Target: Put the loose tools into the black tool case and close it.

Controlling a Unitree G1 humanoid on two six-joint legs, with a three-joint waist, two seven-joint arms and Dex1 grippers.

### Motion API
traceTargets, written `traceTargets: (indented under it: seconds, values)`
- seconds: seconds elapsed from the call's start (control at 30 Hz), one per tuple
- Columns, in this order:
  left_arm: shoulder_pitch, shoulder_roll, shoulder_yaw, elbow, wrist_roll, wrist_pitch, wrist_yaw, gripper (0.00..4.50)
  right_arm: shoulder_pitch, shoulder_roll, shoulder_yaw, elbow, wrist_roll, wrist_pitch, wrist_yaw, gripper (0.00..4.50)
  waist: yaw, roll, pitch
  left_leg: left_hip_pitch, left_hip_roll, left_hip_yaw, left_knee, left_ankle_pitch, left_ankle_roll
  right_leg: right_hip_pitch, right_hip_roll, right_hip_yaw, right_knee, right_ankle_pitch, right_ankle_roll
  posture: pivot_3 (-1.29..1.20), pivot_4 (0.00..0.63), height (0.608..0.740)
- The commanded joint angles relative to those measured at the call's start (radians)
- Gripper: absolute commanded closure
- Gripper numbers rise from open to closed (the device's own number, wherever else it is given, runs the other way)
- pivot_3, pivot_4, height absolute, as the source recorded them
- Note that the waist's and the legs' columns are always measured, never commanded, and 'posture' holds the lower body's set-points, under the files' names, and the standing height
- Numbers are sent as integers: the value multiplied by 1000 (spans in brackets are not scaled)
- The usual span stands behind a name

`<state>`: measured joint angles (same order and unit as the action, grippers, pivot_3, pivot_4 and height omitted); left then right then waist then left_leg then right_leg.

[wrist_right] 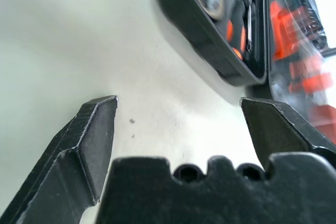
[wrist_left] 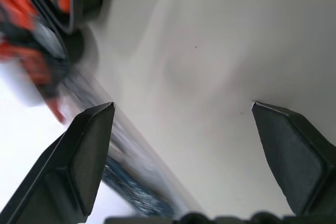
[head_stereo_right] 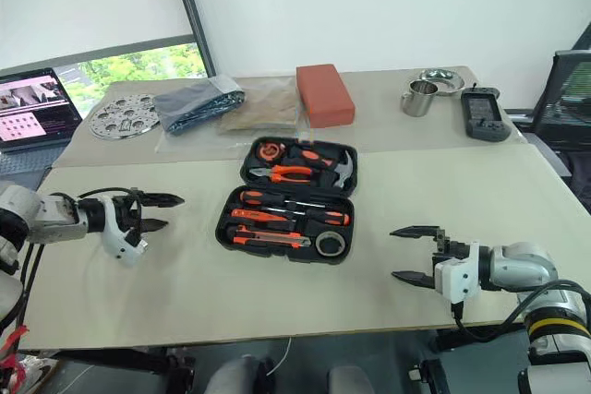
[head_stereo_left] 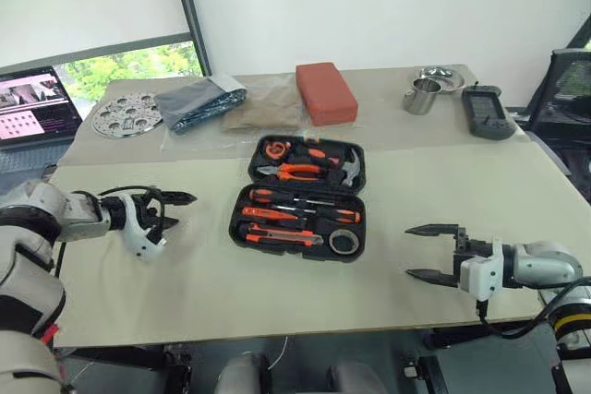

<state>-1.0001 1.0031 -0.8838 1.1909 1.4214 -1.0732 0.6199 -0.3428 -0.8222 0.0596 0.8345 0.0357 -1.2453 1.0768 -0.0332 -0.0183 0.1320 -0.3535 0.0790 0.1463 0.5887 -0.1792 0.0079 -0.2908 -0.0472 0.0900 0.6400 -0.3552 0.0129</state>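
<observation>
Nearest, the right gripper (head_stereo_left: 431,252) hangs just above the table (head_stereo_left: 212,292) at the near right, jaws spread wide and empty, fingers pointing left toward the case, the forearm lying low and roughly level. At the left, slightly farther off, the left gripper (head_stereo_left: 174,208) mirrors it: jaws wide, holding nothing, fingers aimed right at the case, wrist bent inward. Between them, well apart from both, the black tool case (head_stereo_left: 297,198) lies open and flat in the middle of the table. The screwdrivers (head_stereo_left: 297,202), the utility knife (head_stereo_left: 280,237) and the grey tape roll (head_stereo_left: 344,242) appear seated in its near half; the pliers (head_stereo_left: 294,171) and hammer (head_stereo_left: 348,165) sit in the far half. No loose tool lies on the table around the case, so the step in hand is probably the closing. To do it well, one half should be lifted by its outer edge and folded evenly over the other, while the second gripper steadies the case so it does not slide. Pressing near the latch would finish it, provided no handle stands proud of its slot.
</observation>
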Motion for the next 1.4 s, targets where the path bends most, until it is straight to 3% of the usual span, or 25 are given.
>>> traceTargets:
  seconds: [0.03, 0.17, 0.23, 0.3, 0.37, 0.5, 0.63, 0.8, 1.03, 1.17, 1.4]
  values:
    - [45, -78, 268, 222, -379, -26, -413, 0, -12, 49, -53, -79, 170, 334, -32, 126, -8, -1, 0, 1, 1, 0, 0, 0, -1, -1, 0, -1, 2, 0, -1, 0, 150, 740]
    - [87, -167, 595, 252, -787, 76, -943, 0, 18, 64, -70, -284, 297, 706, -23, 126, -3, 5, -3, -6, 1, 0, 0, 2, -6, -12, 2, -5, 9, -1, -2, 0, 150, 740]
    - [79, -234, 792, 234, -1022, 265, -1228, 0, 10, 60, -83, -397, 374, 965, -56, 126, 6, 6, -4, -13, 2, -2, 1, 3, -7, -17, 4, -15, 9, -1, -3, 0, 150, 740]
    - [42, -297, 953, 210, -1212, 488, -1412, 0, -15, 61, -100, -492, 439, 1214, -116, 126, 15, 6, -4, -23, 2, -2, 3, 4, -9, -28, 4, -21, 14, 0, -4, 0, 150, 740]
    - [-1, -344, 1053, 188, -1329, 688, -1494, 0, -61, 74, -112, -549, 489, 1417, -182, 126, 19, 6, -4, -32, 2, -4, 6, 7, -12, -36, 5, -23, 18, 0, -4, 0, 150, 740]
    - [-108, -421, 1153, 167, -1459, 1090, -1523, 0, -236, 118, -133, -553, 582, 1843, -316, 126, 18, 6, -4, -38, 1, -6, 7, 12, -20, -45, 11, -25, 22, 0, -4, 0, 150, 740]
    - [-185, -501, 1179, 157, -1500, 1306, -1426, 0, -457, 174, -136, -331, 564, 2115, -397, 126, 13, 6, -4, -37, 1, -7, 6, 13, -21, -45, 12, -24, 22, 0, -4, 0, 150, 740]
    - [-214, -569, 1161, 152, -1498, 1411, -1376, 0, -601, 233, -143, -144, 537, 2208, -389, 126, 12, 6, -4, -38, 2, -6, 4, 14, -23, -46, 13, -24, 19, -1, -4, 0, 150, 740]
    - [-234, -640, 1175, 154, -1510, 1413, -1270, 0, -694, 306, -146, 30, 443, 2124, -402, 126, 16, 6, -4, -44, 2, -4, 4, 15, -25, -52, 13, -25, 19, -1, -4, 0, 150, 740]
    - [-243, -672, 1182, 157, -1514, 1408, -1236, 0, -724, 332, -157, 94, 403, 2063, -395, 1127, 17, 6, -4, -45, 2, -3, 4, 15, -26, -53, 13, -25, 19, -1, -4, 0, 150, 740]
    - [-246, -692, 1194, 159, -1514, 1404, -1200, 0, -747, 340, -175, 146, 363, 2027, -365, 3586, 14, 6, -5, -46, 2, -2, 4, 17, -27, -56, 13, -24, 21, -1, -4, 0, 150, 740]
